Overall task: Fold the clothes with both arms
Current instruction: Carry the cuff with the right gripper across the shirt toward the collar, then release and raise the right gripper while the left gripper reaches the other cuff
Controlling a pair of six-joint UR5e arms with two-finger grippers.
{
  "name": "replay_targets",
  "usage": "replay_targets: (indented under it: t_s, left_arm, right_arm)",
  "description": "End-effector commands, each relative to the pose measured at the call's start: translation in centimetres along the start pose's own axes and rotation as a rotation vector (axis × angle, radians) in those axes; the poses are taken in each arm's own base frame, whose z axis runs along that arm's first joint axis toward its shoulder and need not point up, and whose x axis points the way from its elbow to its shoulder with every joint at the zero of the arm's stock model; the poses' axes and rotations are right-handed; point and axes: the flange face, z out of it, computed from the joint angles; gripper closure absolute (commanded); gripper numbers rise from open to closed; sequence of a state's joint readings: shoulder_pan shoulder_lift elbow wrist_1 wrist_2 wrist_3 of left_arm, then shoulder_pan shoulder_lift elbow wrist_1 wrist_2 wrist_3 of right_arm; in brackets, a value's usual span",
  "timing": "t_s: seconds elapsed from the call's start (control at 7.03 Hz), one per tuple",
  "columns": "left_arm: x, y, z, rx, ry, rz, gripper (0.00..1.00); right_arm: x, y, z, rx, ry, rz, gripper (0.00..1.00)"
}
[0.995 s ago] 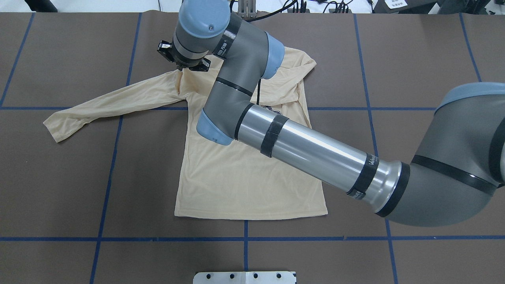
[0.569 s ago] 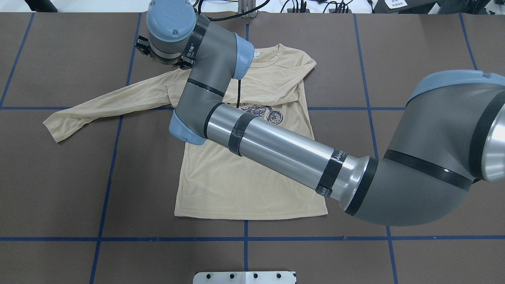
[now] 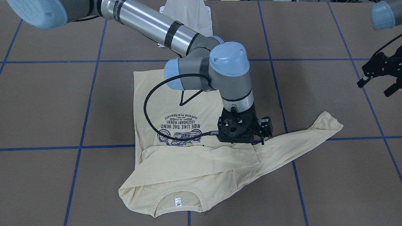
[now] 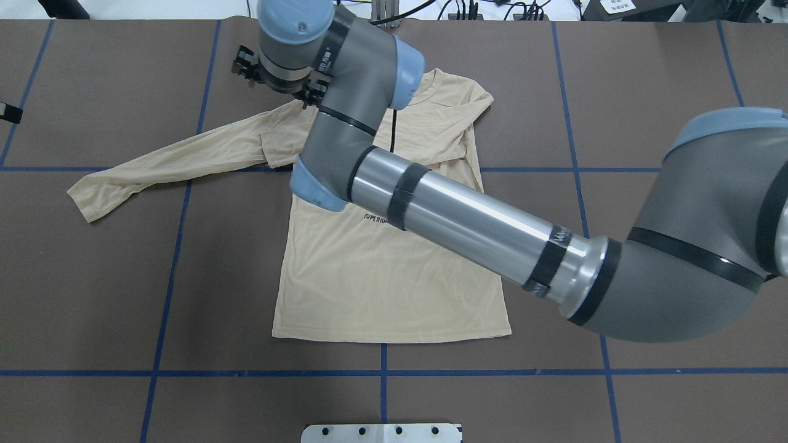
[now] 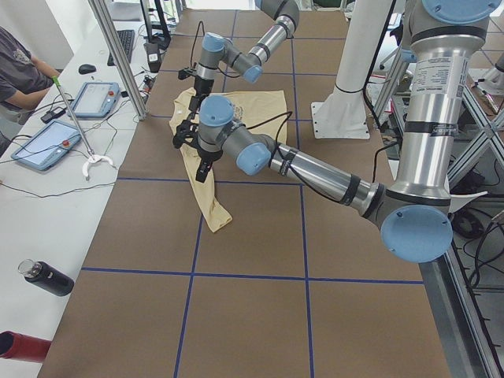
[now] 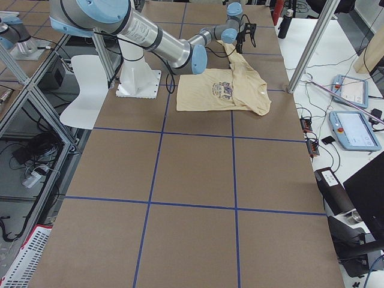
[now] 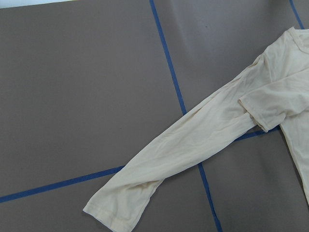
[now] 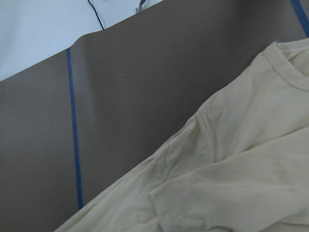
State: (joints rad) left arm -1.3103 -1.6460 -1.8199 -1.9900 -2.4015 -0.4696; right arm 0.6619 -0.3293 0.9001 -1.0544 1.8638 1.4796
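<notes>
The cream-yellow T-shirt (image 4: 369, 283) lies face up, hem toward the robot and neck away. One sleeve is folded across the chest (image 3: 201, 157). The other sleeve (image 4: 166, 160) stretches out flat and runs across the left wrist view (image 7: 193, 145). My right gripper (image 3: 243, 135) hovers over the shoulder of the stretched sleeve, open and empty, also in the overhead view (image 4: 277, 80). Its wrist view shows shoulder cloth (image 8: 251, 159) and bare table. My left gripper (image 3: 375, 88) is open and empty, held above the table off the sleeve's cuff end. Only its tip shows in the overhead view (image 4: 9, 112).
Blue tape lines (image 4: 166, 258) grid the brown table. The white pedestal base (image 4: 381, 432) stands at the near edge. Tablets (image 5: 47, 142) and a black bottle (image 5: 47, 277) lie on the side bench where an operator (image 5: 20, 71) sits.
My right gripper swung left away from the shoulder, then came partway back. The bunched shoulder cloth now lies flat. The left gripper's tip has come into view at the left edge.
</notes>
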Motion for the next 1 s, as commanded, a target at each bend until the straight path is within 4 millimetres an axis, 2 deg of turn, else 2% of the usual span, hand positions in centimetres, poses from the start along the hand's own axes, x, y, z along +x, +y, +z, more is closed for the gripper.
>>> replay_targets:
  t_s: [0.0, 0.14, 0.28, 0.43, 0.57, 0.71, 0.85]
  left_arm:
    - [-2.3, 1.8, 5.3, -0.033, 0.006, -0.013, 0.01]
    - [-1.5, 2.5, 7.7, -0.060, -0.007, 0.008, 0.01]
    - [-1.2, 3.3, 9.8, -0.094, -0.011, 0.016, 0.03]
    - [-1.4, 4.1, 11.6, -0.130, -0.014, 0.015, 0.14]
    - [-3.4, 4.4, 13.4, -0.149, -0.024, 0.008, 0.21]
    - [-5.8, 5.5, 15.0, -0.151, -0.022, 0.010, 0.26]
    - [-8.2, 6.7, 16.4, -0.140, -0.006, 0.021, 0.33]
  right_arm:
    - [14.3, -3.3, -3.2, -0.097, 0.038, -0.006, 0.01]
    - [21.1, -5.6, -4.6, -0.140, 0.058, -0.001, 0.01]
    - [28.1, -7.2, -7.4, -0.173, 0.051, -0.080, 0.01]
    - [31.3, -8.0, -8.6, -0.180, 0.056, -0.112, 0.01]
    - [32.0, -8.3, -8.3, -0.180, 0.067, -0.103, 0.01]
    - [33.0, -8.2, -8.3, -0.183, 0.073, -0.100, 0.01]
    - [33.1, -8.2, -8.2, -0.180, 0.075, -0.101, 0.01]
